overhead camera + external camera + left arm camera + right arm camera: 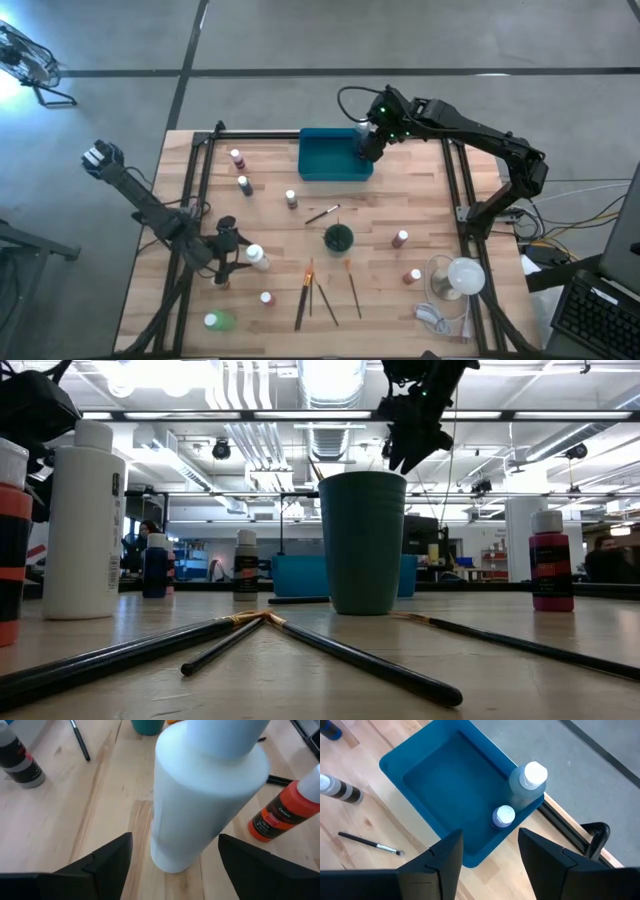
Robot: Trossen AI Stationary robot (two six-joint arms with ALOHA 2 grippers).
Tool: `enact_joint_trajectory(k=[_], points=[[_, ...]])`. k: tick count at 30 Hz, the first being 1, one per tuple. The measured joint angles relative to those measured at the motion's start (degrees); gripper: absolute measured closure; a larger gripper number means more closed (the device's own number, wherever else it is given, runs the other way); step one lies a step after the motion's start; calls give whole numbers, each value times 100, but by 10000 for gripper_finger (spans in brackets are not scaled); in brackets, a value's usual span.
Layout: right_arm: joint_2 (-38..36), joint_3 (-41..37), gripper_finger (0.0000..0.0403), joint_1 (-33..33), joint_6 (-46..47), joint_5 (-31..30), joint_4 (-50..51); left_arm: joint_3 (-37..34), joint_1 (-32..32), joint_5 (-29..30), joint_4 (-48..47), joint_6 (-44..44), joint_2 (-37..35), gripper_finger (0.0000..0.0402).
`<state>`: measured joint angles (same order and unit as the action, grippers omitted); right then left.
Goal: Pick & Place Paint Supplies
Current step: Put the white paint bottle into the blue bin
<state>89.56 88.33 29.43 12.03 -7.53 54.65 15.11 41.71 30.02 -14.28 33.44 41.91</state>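
Left pincer [172, 857] at lower left, fingers apart astride tall white plastic bottle [205, 795] upright on wooden tabletop [60, 820], likely poised to grasp, needing closure then lift toward teal rectangular tray [330, 160]; right pincer [487, 852] parted, empty, above tray.

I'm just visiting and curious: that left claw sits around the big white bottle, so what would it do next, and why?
Probably close on it. In the left wrist view the left gripper has a finger on each side of the upright white bottle, with gaps either side, so nothing is gripped yet. The right gripper hangs open over the tray, where two bottles already stand.
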Motion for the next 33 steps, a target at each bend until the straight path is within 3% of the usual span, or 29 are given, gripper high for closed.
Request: enact_joint_trajectory(k=[8,33], points=[[0,0,210,-1,-1,0,-14,-28,0,165,443,-521,20,98],[0,0,182,0,-9,-7,-104,-44,-603,710,992,-593,706,87]])
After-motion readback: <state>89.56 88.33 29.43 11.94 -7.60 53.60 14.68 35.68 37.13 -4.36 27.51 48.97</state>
